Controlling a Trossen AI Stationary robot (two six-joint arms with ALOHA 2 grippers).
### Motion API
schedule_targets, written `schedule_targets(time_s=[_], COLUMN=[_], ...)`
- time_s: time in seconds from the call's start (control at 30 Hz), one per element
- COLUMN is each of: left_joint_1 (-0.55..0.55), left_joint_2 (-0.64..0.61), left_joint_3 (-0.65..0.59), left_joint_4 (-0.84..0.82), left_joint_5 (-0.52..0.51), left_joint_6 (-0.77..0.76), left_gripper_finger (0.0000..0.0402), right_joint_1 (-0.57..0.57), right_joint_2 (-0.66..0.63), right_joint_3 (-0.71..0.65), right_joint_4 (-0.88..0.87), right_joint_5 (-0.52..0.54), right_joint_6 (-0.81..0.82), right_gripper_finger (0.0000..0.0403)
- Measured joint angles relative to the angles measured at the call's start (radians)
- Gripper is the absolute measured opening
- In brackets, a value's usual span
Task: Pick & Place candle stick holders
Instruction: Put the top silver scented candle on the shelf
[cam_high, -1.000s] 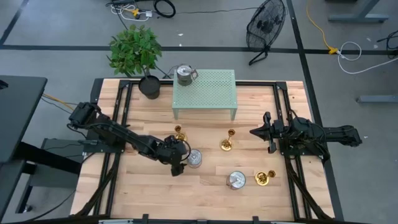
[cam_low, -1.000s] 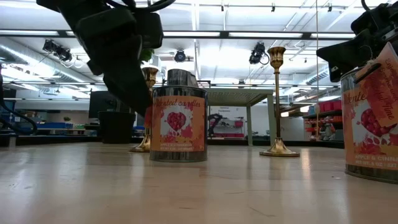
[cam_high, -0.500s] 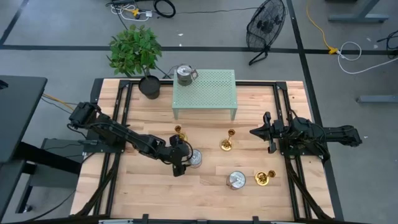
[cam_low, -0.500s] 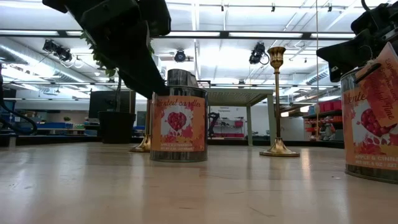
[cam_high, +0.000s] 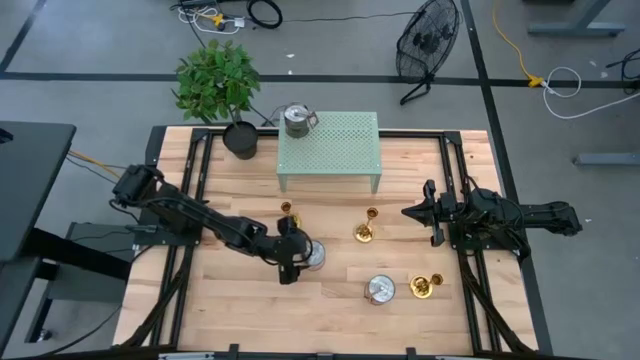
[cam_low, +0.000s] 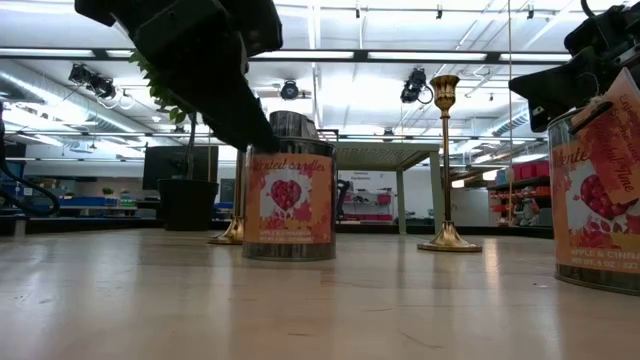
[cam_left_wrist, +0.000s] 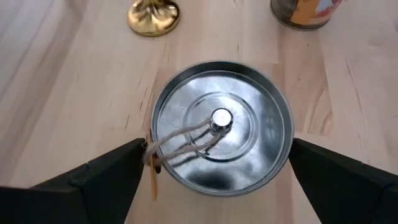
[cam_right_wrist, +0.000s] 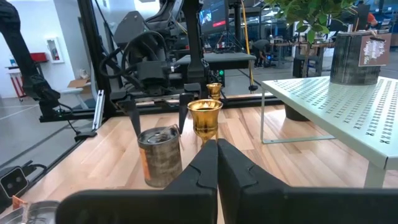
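The left gripper (cam_high: 291, 257) hangs over the middle of the table with its fingers (cam_left_wrist: 99, 180) spread wide, one on each side of a round silver-lidded tin (cam_left_wrist: 221, 132) and touching its rim in the left wrist view; the tin's lid carries a small knob with a loop of string (the label on its copper-coloured side shows a heart in the low view). Just beyond that tin stands one gold candle stick holder (cam_high: 288, 213), its flared base (cam_left_wrist: 153, 16) also visible past the lid in the wrist view. A second candle stick holder (cam_high: 366, 226) stands upright nearer the table's centre, in front of a pale green perforated rack (cam_high: 330, 148) that bears a metal pot (cam_high: 296, 120). A third candle stick holder (cam_high: 426, 286) lies toward the near right part of the table, just beside a second silver-lidded tin (cam_high: 379, 290). The right gripper (cam_high: 412, 212) waits at the right side of the table, its fingers pressed together and holding nothing. A potted plant (cam_high: 220, 85) sits at the far left corner of the wooden table (cam_high: 240, 320).
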Motion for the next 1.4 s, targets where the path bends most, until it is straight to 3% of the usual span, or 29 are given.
schedule_targets(time_s=[0.5, 1.07, 1.4], left_joint_1=[0.039, 0.039, 0.039], left_joint_2=[0.076, 0.077, 0.077], left_joint_3=[0.0, 0.0, 0.0], left_joint_4=[0.117, 0.136, 0.138], left_joint_5=[0.003, -0.001, 0.023], left_joint_6=[0.013, 0.012, 0.006], left_gripper_finger=[0.0399, 0.0398, 0.036], right_joint_1=[0.0, 0.0, 0.0], right_joint_2=[0.0, 0.0, 0.0], right_joint_3=[0.0, 0.0, 0.0], right_joint_4=[0.001, 0.001, 0.001], right_joint_5=[0.0, 0.0, 0.0], right_joint_6=[0.0, 0.0, 0.0], right_gripper_finger=[0.0003, 0.0003, 0.0003])
